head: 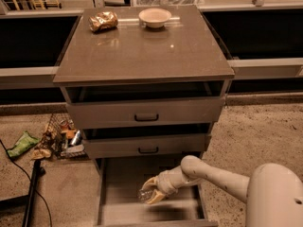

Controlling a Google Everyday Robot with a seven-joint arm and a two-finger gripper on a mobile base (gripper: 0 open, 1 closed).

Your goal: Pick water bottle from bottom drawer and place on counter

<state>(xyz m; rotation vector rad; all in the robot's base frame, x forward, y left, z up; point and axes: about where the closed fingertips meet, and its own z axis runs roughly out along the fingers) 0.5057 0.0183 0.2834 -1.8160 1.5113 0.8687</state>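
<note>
The bottom drawer (123,207) is pulled out at the foot of the cabinet. My gripper (152,191) hangs just above the drawer's floor, its tan fingers (155,198) closed around the small clear water bottle (144,193), whose end sticks out to the left. The bottle is lifted slightly off the drawer floor. The counter (142,51) is the glossy grey-brown top slab above.
A crumpled gold foil packet (102,21) and a pale bowl (155,17) sit at the back of the counter. Two upper drawers with dark handles (146,117) stand slightly open above the gripper. A wire basket of clutter (61,138) and a cable lie on the floor at left.
</note>
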